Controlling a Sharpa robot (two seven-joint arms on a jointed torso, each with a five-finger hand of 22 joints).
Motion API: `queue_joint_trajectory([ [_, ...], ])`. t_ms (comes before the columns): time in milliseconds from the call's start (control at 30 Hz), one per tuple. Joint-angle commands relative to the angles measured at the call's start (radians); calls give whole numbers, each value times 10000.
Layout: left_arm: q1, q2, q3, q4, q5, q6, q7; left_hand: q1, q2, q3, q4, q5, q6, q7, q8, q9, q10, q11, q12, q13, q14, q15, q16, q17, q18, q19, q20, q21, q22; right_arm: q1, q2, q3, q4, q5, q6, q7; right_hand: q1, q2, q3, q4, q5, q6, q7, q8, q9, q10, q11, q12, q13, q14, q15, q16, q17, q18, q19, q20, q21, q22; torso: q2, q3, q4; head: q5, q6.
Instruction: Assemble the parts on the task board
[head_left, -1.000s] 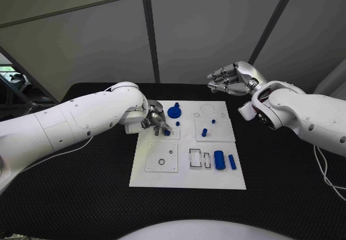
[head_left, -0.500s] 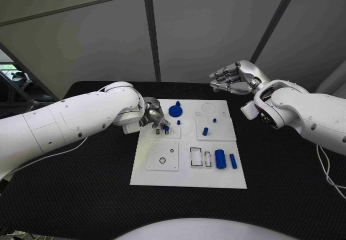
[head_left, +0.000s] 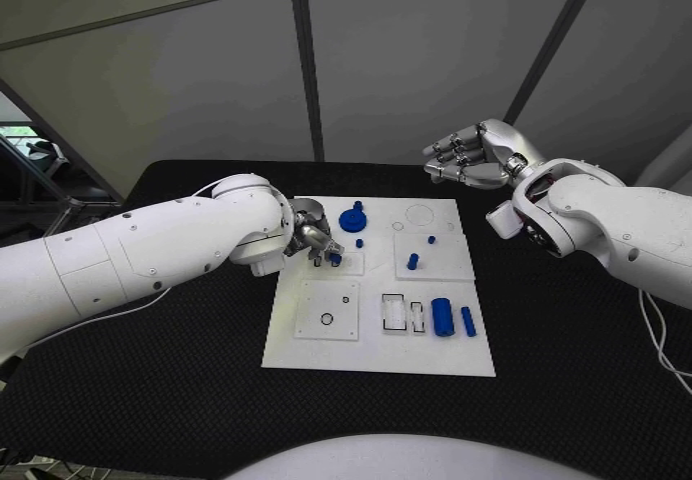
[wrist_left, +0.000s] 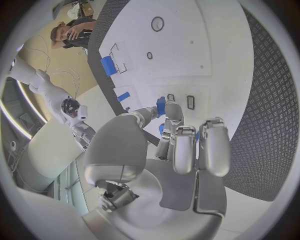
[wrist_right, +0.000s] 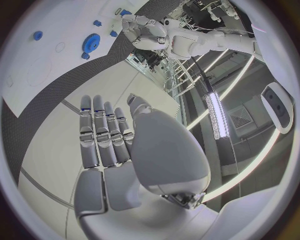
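Head view, left hand: your left hand (head_left: 310, 240) sits over the far-left part of the task board (head_left: 378, 355), its fingers pinched on a small blue peg (head_left: 333, 258) pointing down at the board.
Head view, key relation: the peg stands roughly upright, directly under the fingers and over the small left plate; the left hand is much the nearer one, so any seating move is a straight push down, as you'd judge it.
Head view, right hand: your right hand (head_left: 470, 157) hovers beyond the board's far-right corner, fingers curled in, holding nothing.
Head view, count: one blue gear (head_left: 353, 220) just right of the left hand, two little pegs on the far-right plate, two blue cylinders (head_left: 440, 318) lying at near right.
Left wrist view: fingers (wrist_left: 175, 140) close round the blue peg (wrist_left: 160, 106) above the white board (wrist_left: 212, 60).
Right wrist view: the right hand (wrist_right: 112, 140) shows its fingers together and straight, empty; the gear (wrist_right: 91, 42) lies well away.
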Motion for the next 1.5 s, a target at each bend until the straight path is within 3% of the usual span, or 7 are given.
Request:
queue_joint_trajectory([
  [33, -65, 34, 5, 80, -967, -504, -146, -173, -49, 1761, -1680, 203, -11, -51, 98, 85, 243, -149, 59, 29, 819, -73, -8, 1959, -830, 244, -76, 54, 446, 17, -9, 9, 29, -201, 10, 49, -82, 1, -24, -45, 48, 1, 118, -15, 12, -64, 2, 32, -12, -14, 36, -17, -16, 38, 15, 31, -54, -16, 7, 5, -22, 17, -9],
  [100, -115, 53, 4, 99, -1097, -630, -158, -257, -91, 1822, -1699, 415, -22, -63, 160, 154, 268, -162, 79, 31, 820, -84, -7, 1962, -831, 248, -89, 58, 458, 17, -13, 9, 33, -228, 7, 49, -82, 1, -24, -45, 48, 1, 118, -15, 12, -64, 2, 32, -12, -14, 36, -17, -16, 38, 15, 31, -54, -16, 5, -1, -23, 19, -10],
  [533, -233, 107, 5, 135, -1431, -907, -179, -330, -128, 1887, -1728, 561, -21, -86, 241, 235, 330, -183, 146, 74, 822, -100, -4, 1967, -843, 274, -104, 98, 526, 17, -23, 9, 42, -275, 4, 42, -82, 1, -24, -45, 48, 1, 118, -15, 12, -64, 2, 32, -12, -14, 36, -17, -16, 38, 15, 31, -54, -16, 20, -13, -13, -1, -20],
  [1500, -305, 206, 7, 65, -1729, -160, -439, -368, -172, 1946, -1768, 639, -20, -106, 315, 302, 338, -203, 122, 16, 822, -117, -6, 1966, -844, 279, -118, 102, 538, 14, 29, 9, 35, -297, 72, -31, -118, -11, -40, -45, 54, 5, 119, -12, 13, -67, 3, 46, -11, -12, 37, -7, -34, 39, 29, 35, -79, -33, 21, -4, -26, -5, -103],
])
